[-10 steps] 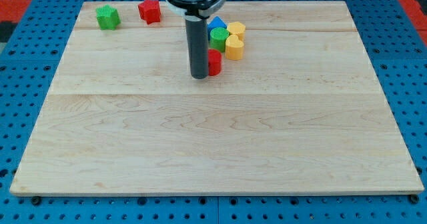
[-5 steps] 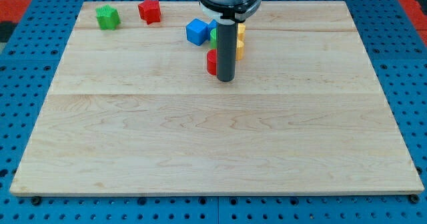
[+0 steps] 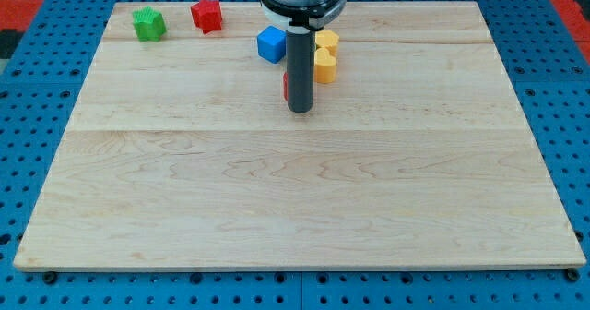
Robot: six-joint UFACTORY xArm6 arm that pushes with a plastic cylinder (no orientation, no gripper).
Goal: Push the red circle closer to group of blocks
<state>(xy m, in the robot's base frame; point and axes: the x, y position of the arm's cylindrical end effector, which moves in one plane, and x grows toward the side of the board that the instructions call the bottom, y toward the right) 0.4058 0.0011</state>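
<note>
**Table contents, nearest the view's bottom to farthest**

1. Table (image 3: 295, 208): pale wooden board on a blue perforated base. Its lower two thirds carry no blocks.

2. My tip (image 3: 300, 111): lower end of the straight dark rod, resting on the table just above mid-height, slightly left of the view's centre. There is no hand on this arm, so no open or closed state applies. The rod rises upward to the arm's housing at the view's top edge.

3. Red circle (image 3: 286, 83): mostly hidden behind the rod; only a thin red sliver shows at the rod's left edge, just above my tip. Touching or very nearly touching the rod; which one cannot be told.

4. Yellow block, lower (image 3: 324, 65): just right of the rod, rounded shape, exact form unclear.

5. Yellow block, upper (image 3: 327, 41): directly above the lower yellow one, touching it.

6. Blue cube (image 3: 270, 44): just left of the rod, above the red sliver.

7. Red star-like block (image 3: 207, 15): near the table's top edge, well left of the cluster.

8. Green star-like block (image 3: 147, 23): left of the red one, near the top-left corner.
</note>
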